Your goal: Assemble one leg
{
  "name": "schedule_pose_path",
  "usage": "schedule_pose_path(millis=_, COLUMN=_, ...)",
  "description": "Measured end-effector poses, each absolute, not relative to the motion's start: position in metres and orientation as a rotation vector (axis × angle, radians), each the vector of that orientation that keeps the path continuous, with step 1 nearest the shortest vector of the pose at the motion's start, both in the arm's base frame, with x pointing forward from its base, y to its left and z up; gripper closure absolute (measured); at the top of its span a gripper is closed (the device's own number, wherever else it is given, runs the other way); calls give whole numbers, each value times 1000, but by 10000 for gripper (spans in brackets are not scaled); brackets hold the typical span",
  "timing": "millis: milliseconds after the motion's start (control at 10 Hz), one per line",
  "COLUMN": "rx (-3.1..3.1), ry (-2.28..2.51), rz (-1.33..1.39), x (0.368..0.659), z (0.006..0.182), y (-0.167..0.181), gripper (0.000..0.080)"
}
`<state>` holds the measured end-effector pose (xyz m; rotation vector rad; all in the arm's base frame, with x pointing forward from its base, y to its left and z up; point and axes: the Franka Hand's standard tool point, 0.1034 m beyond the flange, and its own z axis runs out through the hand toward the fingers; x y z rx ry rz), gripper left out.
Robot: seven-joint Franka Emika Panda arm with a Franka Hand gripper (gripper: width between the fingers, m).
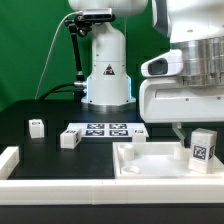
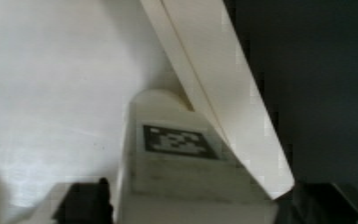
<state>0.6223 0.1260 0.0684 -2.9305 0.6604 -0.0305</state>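
- The leg [image 1: 202, 148] stands upright below the end effector [image 1: 199, 135], between the two open fingers, as the wrist view [image 2: 172, 150] confirms.
- Its long axis is seen running vertically, directly below the wrist.
- It is at the tray-like panel [image 1: 150, 168], by the corner on the exterior view's right; contact cannot be told.

No readable text; only square tags on leg [image 1: 203, 147] and marker board [image 1: 108, 130].

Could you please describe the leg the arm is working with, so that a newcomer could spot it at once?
Find the large white tray-like panel at the exterior view's right. At one corner of it, below the gripper, is the leg, upright with its tag showing. The other legs sit off the panel on the dark table.
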Motion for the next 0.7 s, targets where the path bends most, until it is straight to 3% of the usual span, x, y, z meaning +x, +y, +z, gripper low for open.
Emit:
schedule_pose_path(millis=100, rx=-2934, ry=661, rz=-30, x=622, z=68, y=124, gripper=374)
schedule_pose_path(millis=200, rx=-2937, ry=668, rz=-32, x=622, z=68, y=120, gripper=502)
schedule_pose_path(millis=600, rx=-2902, ry=800, rz=-28, x=622, z=68, y=120, gripper=502)
schedule_pose_path(millis=700, rx=-2810, ry=1061, rz=-13, x=622, z=67, y=120, gripper=502)
